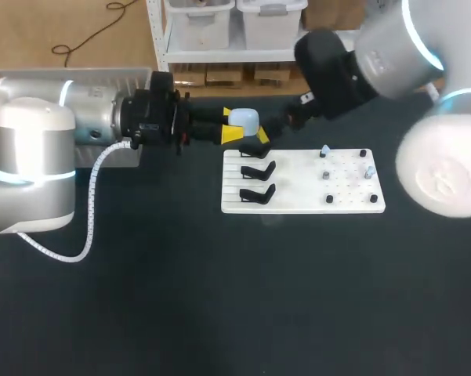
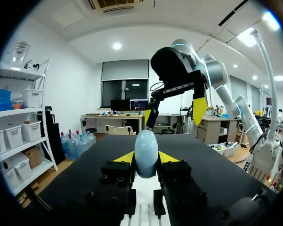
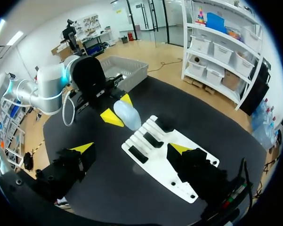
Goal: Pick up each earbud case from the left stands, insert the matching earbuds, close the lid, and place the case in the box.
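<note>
Left wrist view showed the left gripper (image 2: 146,157) clamped on the pale blue earbud case (image 2: 146,150), one yellow tip pressed to each flank. The case stood upright, its long axis rising out of the fingers. It was held clear of the table at the stand end of the white board (image 1: 298,202), just beside the three black stands (image 1: 257,171) (all three looked bare from above).

Straight ahead of the case, apart from it and somewhat higher, hung the right gripper (image 2: 174,113), its fingers spread wide with nothing between them; the right wrist view agreed. The small pieces I took for the earbuds (image 1: 327,175) sat on the board's other half, nearer the right arm. I judged that fetching one would fall to that arm while the left presented the case.

The grey box (image 3: 134,77) lay behind the left arm. Whether the lid was open I could not tell. No label or writing on case or board could be read.
</note>
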`<state>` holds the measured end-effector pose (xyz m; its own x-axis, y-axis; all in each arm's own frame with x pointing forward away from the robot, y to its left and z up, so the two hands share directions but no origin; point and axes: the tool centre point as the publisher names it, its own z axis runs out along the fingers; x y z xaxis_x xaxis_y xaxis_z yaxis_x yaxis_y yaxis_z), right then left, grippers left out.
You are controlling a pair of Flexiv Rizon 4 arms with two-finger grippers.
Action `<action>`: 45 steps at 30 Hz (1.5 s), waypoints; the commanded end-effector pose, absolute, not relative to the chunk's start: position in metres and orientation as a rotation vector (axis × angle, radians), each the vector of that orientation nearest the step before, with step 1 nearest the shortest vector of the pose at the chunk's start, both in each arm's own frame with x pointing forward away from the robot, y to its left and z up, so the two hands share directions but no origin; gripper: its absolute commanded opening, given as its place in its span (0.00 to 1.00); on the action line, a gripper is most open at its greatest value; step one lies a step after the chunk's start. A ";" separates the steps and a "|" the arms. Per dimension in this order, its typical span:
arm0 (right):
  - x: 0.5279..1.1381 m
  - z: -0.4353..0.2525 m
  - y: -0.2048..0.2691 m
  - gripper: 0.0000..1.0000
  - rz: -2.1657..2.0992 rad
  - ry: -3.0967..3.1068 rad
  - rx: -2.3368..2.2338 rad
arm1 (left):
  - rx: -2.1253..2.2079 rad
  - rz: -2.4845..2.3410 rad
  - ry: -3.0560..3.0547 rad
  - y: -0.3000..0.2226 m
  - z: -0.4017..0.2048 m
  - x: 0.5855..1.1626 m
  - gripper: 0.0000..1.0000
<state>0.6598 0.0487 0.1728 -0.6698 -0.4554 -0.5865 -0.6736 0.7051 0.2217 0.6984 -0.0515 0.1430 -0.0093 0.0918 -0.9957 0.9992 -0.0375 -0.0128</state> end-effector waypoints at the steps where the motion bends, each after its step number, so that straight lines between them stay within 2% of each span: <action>1: 0.675 0.170 0.060 1.00 0.621 2.453 -0.876 | 1.297 -1.196 1.267 -0.052 0.143 0.697 0.00; 45: 0.706 0.147 0.064 1.00 0.603 2.556 -0.807 | 1.297 -1.196 1.267 -0.052 0.143 0.697 0.00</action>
<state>0.7047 0.0636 0.1458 -0.7561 -0.4421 -0.4826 -0.6118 0.7392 0.2815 0.6986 -0.0513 0.1431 -0.0095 0.0919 -0.9957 0.9992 -0.0366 -0.0129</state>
